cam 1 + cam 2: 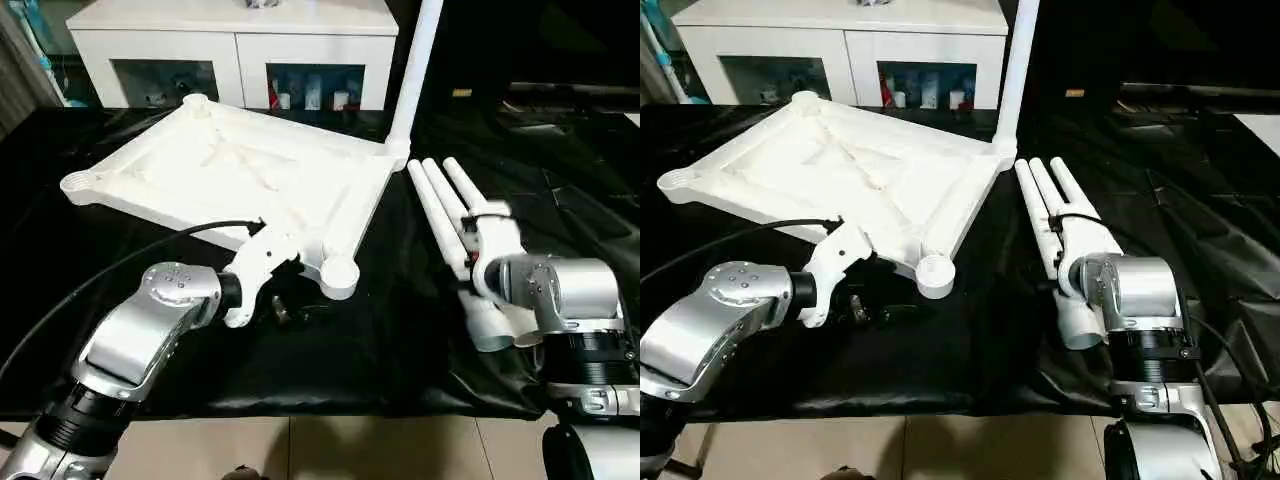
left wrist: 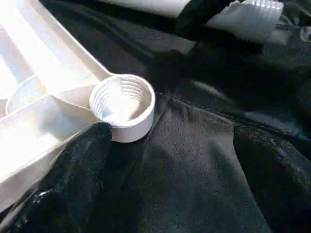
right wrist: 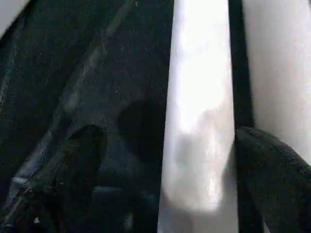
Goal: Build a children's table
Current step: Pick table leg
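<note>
Left wrist view shows our left gripper (image 2: 160, 170) spread wide, empty, the tabletop (image 1: 250, 170)'s near corner socket (image 2: 122, 104) just ahead. Our right gripper (image 3: 167, 170) hangs open astride one leg (image 3: 197, 121) of three lying on the counter (image 1: 400, 340); a fourth (image 1: 415, 70) stands in the tabletop's far corner.

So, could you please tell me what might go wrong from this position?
1. The right gripper has its jaws open astride one white tapered tube leg lying tight against its neighbours; closing could nudge or pinch a second leg.
2. One leg already stands upright in the far corner of the white ribbed plastic tabletop; a bump from the left gripper beside the near socket could tip it.
</note>
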Motion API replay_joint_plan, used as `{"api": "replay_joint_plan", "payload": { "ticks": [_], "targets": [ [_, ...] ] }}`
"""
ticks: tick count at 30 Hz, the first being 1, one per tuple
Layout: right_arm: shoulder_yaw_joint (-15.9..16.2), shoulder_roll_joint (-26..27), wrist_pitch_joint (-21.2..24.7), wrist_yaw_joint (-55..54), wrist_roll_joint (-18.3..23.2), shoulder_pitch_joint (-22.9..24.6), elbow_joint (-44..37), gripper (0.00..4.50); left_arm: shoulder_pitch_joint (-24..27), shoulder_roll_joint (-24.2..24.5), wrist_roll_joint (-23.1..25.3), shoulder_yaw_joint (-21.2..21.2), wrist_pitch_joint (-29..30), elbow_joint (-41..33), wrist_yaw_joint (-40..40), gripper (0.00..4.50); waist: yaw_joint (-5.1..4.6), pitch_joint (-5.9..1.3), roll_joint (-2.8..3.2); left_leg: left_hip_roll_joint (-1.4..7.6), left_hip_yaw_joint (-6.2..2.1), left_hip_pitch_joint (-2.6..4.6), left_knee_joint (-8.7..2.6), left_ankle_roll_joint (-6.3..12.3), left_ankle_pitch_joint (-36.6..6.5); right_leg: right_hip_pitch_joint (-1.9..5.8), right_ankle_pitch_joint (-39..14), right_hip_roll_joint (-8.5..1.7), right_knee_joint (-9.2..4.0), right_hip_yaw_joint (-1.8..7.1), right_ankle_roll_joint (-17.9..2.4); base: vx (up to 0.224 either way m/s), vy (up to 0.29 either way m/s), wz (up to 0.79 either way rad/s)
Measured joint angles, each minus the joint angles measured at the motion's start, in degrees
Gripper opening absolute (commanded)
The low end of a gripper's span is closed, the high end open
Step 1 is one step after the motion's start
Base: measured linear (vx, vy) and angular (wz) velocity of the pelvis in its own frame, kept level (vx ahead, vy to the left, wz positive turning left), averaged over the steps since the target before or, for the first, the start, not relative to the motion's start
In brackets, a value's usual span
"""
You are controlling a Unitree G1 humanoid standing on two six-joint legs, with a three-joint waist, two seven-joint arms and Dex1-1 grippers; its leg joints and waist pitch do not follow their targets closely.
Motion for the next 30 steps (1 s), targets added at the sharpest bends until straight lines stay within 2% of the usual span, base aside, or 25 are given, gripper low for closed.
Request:
{"api": "replay_joint_plan", "payload": {
  "ticks": [7, 8, 10, 11, 15, 16, 22, 23, 27, 28, 30],
  "targets": [
    [0.01, 0.55, 0.25, -0.24, -0.12, 0.00, 1.74, 4.42, 0.00, 0.17, -0.45, -0.13, 0.55, -0.75, -0.32, 4.50, 0.00, -0.01, -0.03, 0.00, 0.00, 0.01, 0.00, -0.01, 0.02, 0.00, 0.01, 0.00, 0.01, 0.00, 0.01, 0.000, 0.000, 0.00],
    [0.01, 0.55, 0.25, -0.31, -0.09, 0.00, 1.75, 4.28, 0.00, 0.27, -0.47, -0.14, 0.68, -0.74, -0.32, 4.50, 0.00, -0.01, -0.03, 0.00, 0.00, 0.00, 0.00, -0.01, 0.02, 0.00, 0.01, 0.00, 0.01, 0.00, 0.01, 0.000, 0.000, 0.00],
    [0.01, 0.55, 0.35, -0.36, 0.09, 0.00, 1.74, 4.28, -0.01, 0.57, -0.48, -0.14, 0.89, -0.74, -0.32, 4.50, 0.00, -0.01, -0.03, 0.00, 0.00, 0.01, 0.00, 0.00, 0.02, 0.00, 0.01, 0.00, 0.01, 0.00, 0.01, 0.000, 0.000, 0.00],
    [0.01, 0.55, 0.40, -0.37, 0.14, 0.00, 1.74, 4.07, -0.01, 0.74, -0.48, -0.14, 0.98, -0.74, -0.32, 4.50, 0.00, -0.01, -0.03, 0.00, 0.00, 0.01, 0.00, 0.00, 0.02, 0.00, 0.01, 0.00, 0.01, 0.00, 0.01, 0.000, 0.000, 0.00],
    [0.02, 0.57, 0.58, -0.37, 0.26, -0.01, 1.74, 3.89, -0.34, 0.98, -0.49, -0.14, 1.18, -0.74, -0.30, 4.50, 0.01, -0.01, -0.03, 0.00, 0.00, 0.00, 0.00, 0.00, 0.03, 0.00, 0.01, 0.00, 0.02, 0.00, 0.02, 0.000, 0.000, 0.00],
    [0.02, 0.58, 0.59, -0.37, 0.28, -0.01, 1.74, 3.67, -0.52, 0.98, -0.50, -0.14, 1.27, -0.74, -0.29, 4.50, 0.01, -0.01, -0.03, 0.00, 0.00, 0.00, 0.00, 0.00, 0.03, 0.00, 0.01, 0.00, 0.02, 0.00, 0.02, 0.000, 0.000, 0.00],
    [0.07, 1.10, 1.22, -0.38, 0.40, -0.14, 1.74, 3.30, -1.01, 1.19, -0.80, -0.14, 1.38, -1.27, -0.25, 4.50, 0.00, -0.01, -0.04, 0.00, 0.00, 0.01, 0.00, 0.00, 0.04, 0.00, 0.01, 0.00, 0.04, 0.00, 0.02, 0.000, 0.000, 0.00],
    [0.07, 1.10, 1.22, -0.41, 0.41, -0.14, 1.73, 3.12, -1.01, 1.36, -0.82, -0.14, 1.39, -1.36, -0.24, 4.50, 0.02, -0.02, -0.04, 0.00, 0.00, 0.01, 0.00, 0.00, 0.04, 0.00, 0.01, 0.00, 0.04, 0.00, 0.02, 0.000, 0.000, 0.00],
    [0.11, 1.18, 1.22, -0.41, 0.46, -0.13, 1.74, 2.97, -1.01, 1.55, -0.83, -0.14, 1.41, -1.36, -0.22, 4.50, 0.03, -0.02, -0.04, 0.00, 0.00, 0.01, 0.00, -0.01, 0.05, 0.00, 0.02, 0.00, 0.05, 0.00, 0.02, 0.000, 0.000, 0.00],
    [0.11, 1.23, 1.22, -0.42, 0.47, -0.13, 1.74, 2.75, -1.01, 1.55, -0.84, -0.14, 1.44, -1.36, -0.20, 4.50, 0.03, -0.02, -0.04, 0.00, 0.00, 0.01, 0.00, -0.01, 0.05, 0.00, 0.02, 0.00, 0.05, 0.00, 0.02, 0.000, 0.000, 0.00],
    [0.11, 1.37, 1.22, -0.44, 0.49, -0.13, 1.74, 2.70, -1.01, 1.55, -0.86, -0.14, 1.51, -1.38, -0.16, 4.50, 0.04, -0.02, -0.04, 0.00, 0.00, 0.01, 0.01, -0.01, 0.05, 0.00, 0.02, 0.00, 0.06, 0.00, 0.02, 0.000, 0.000, 0.00]
  ]
}}
